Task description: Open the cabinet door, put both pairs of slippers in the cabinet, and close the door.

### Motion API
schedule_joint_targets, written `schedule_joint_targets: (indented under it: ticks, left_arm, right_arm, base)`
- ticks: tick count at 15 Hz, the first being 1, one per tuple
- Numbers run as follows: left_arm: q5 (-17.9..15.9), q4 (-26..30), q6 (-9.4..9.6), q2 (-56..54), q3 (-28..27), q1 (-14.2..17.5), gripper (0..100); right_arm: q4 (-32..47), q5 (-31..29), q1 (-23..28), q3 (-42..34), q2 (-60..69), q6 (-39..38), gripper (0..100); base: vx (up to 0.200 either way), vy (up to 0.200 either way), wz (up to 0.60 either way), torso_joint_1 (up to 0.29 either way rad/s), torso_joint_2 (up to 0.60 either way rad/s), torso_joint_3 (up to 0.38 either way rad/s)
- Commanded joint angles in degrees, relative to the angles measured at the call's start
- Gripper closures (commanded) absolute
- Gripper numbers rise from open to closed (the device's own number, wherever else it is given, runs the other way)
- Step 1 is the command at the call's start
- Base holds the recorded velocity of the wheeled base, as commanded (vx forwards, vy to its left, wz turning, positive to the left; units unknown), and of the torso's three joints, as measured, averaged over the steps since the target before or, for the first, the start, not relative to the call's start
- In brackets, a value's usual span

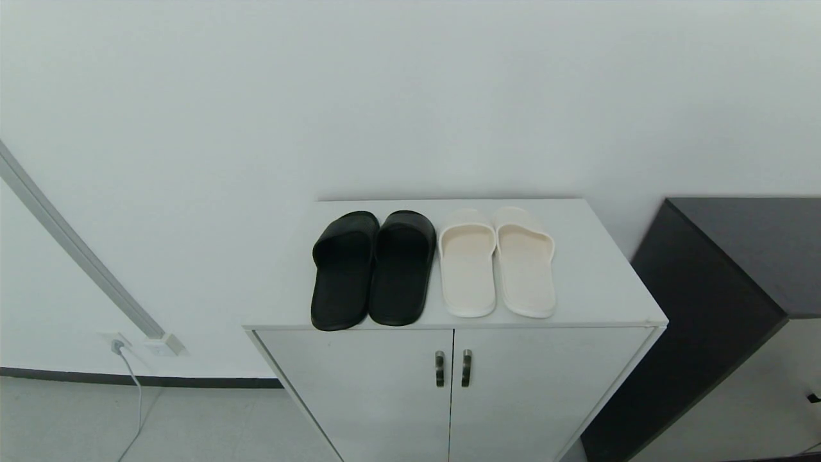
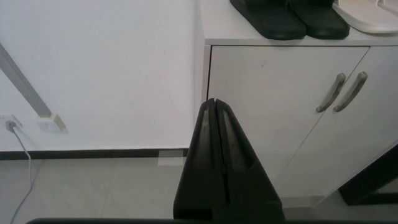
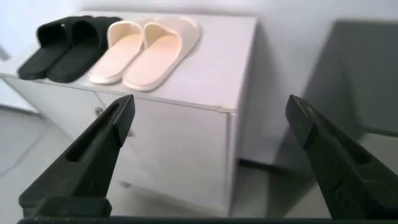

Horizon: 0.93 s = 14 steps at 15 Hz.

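— Where are the slippers?
— Both pairs sit on top of the white cabinet (image 1: 596,269). The black slippers (image 1: 372,269) are on the left and the white slippers (image 1: 497,263) just beside them on the right, toes toward the wall.
— And the doors (image 1: 365,391)?
— Both are closed, with the two handles (image 1: 440,369) side by side at the middle.
— The grippers?
— The left gripper (image 2: 215,109) has its fingers pressed together, holding nothing, and sits low off the cabinet's left front. The right gripper (image 3: 211,106) is spread wide and empty, off the right front corner.
— Anything else?
— A dark cabinet (image 1: 737,256) stands to the right.
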<state>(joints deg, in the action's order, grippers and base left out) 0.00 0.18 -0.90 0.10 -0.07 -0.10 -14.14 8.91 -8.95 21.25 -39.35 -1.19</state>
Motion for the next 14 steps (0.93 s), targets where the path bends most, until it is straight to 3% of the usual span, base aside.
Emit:
schedule_joint_targets:
  ticks: [1, 3, 4, 8, 14]
  left_arm:
    - [0.00, -0.01, -0.06, 0.08, -0.01, 0.01, 100]
    - [0.00, -0.01, -0.06, 0.08, -0.01, 0.01, 100]
    - [0.00, -0.01, 0.02, 0.08, -0.01, 0.01, 100]
    - [0.00, -0.01, 0.02, 0.08, -0.01, 0.01, 100]
    - [0.00, -0.01, -0.06, 0.08, -0.01, 0.01, 100]
  right_arm:
    - [-4.67, -13.13, -21.55, 8.28, -19.36, -7.59, 0]
    - [-6.34, -21.22, -31.04, 11.62, -25.42, -11.37, 0]
    - [-8.62, -24.12, -33.06, 13.47, -29.99, -12.34, 0]
    - [-13.54, -30.62, -36.14, 20.15, -43.88, -12.96, 0]
    - [-13.98, -40.38, -38.60, 31.05, -56.27, -13.57, 0]
  base:
    - [0.000, 0.000, 0.00, 0.000, 0.00, 0.000]
    - [0.000, 0.000, 0.00, 0.000, 0.00, 0.000]
    - [0.000, 0.000, 0.00, 0.000, 0.00, 0.000]
    - [0.000, 0.000, 0.00, 0.000, 0.00, 0.000]
    - [0.000, 0.000, 0.00, 0.000, 0.00, 0.000]
